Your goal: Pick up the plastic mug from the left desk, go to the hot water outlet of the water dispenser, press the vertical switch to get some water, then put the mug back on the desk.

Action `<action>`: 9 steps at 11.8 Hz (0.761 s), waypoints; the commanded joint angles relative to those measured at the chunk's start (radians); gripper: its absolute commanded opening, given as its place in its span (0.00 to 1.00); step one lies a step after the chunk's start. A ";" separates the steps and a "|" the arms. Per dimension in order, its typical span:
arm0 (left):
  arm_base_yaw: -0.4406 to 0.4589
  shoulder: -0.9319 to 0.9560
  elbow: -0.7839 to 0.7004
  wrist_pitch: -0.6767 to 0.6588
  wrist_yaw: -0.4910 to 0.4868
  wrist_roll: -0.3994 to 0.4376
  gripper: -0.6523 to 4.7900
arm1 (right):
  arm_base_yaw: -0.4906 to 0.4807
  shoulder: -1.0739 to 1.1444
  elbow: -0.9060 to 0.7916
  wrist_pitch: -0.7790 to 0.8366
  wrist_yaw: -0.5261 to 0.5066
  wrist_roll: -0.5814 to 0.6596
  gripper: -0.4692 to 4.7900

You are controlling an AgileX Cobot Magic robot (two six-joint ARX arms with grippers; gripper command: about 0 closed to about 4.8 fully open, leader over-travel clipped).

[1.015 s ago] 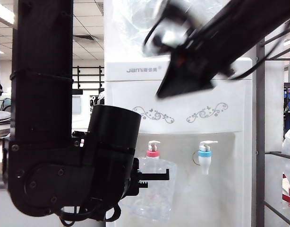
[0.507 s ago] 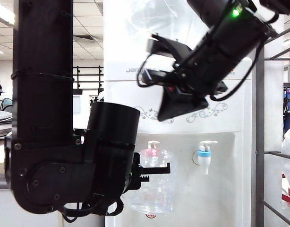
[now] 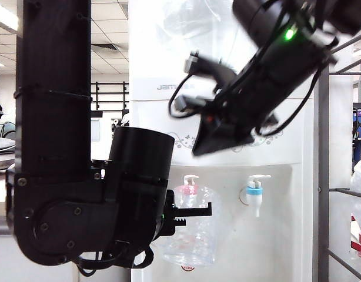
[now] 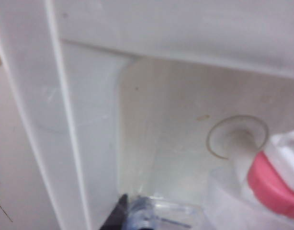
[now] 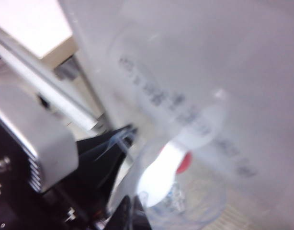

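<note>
My left gripper (image 3: 194,214) is shut on the clear plastic mug (image 3: 192,232) and holds it upright under the hot water outlet (image 3: 190,189), the white tap with the red collar. The vertical switch (image 3: 191,178) stands on top of that tap. In the left wrist view the mug's rim (image 4: 223,201) lies just below the red collar (image 4: 274,184), with the left gripper (image 4: 132,218) at its side. My right gripper (image 3: 205,147) is shut and empty, pointing down above the taps. In the right wrist view the right gripper (image 5: 130,218) sits close over the white switch (image 5: 161,175) and the mug (image 5: 185,206). The left desk shows only as a strip at the far left of the exterior view.
The white water dispenser (image 3: 227,106) fills the middle, its clear bottle (image 3: 186,23) on top. A blue-collared tap (image 3: 255,192) sits to the right of the red one. A grey metal rack (image 3: 324,176) stands at the right. The left arm's black body (image 3: 57,176) blocks the left side.
My right gripper has swung down from high in front of the dispenser to just above the tap recess. The left gripper and mug have stayed almost still under the red tap.
</note>
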 commanded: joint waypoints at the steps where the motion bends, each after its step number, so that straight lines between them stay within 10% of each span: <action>1: 0.002 -0.012 0.009 -0.031 -0.013 -0.011 0.11 | 0.002 0.024 0.023 0.011 0.018 0.022 0.09; 9: 0.002 -0.012 0.008 -0.066 -0.013 -0.011 0.11 | 0.001 0.077 0.103 -0.102 0.028 0.078 0.09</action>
